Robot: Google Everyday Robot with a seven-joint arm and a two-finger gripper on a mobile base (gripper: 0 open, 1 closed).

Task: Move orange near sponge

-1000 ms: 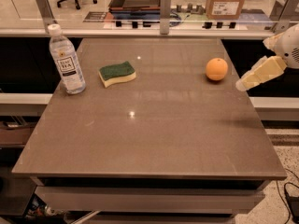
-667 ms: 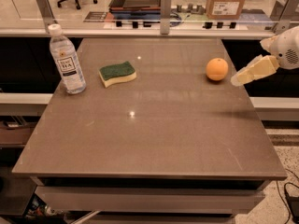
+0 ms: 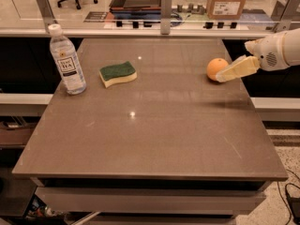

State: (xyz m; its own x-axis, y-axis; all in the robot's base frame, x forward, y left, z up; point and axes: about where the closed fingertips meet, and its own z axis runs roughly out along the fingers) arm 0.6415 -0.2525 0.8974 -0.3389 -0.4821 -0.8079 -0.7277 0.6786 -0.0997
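Note:
The orange point(image 3: 215, 67) sits on the brown table point(image 3: 154, 125) near its far right edge. The sponge point(image 3: 118, 73), dark green on top with a pale yellow body, lies at the far left-centre, well to the left of the orange. My gripper point(image 3: 226, 74) reaches in from the right edge, cream-coloured and pointing left. Its tip overlaps the orange's right lower side. Whether it touches the orange I cannot tell.
A clear water bottle point(image 3: 68, 62) with a white cap stands left of the sponge near the table's left edge. Behind the table runs a glass rail with metal posts point(image 3: 166, 13). A cardboard box point(image 3: 227, 1) stands beyond it.
My gripper has moved left and slightly down, from beside the table's right edge to the orange's right side. The orange, sponge and bottle have not moved.

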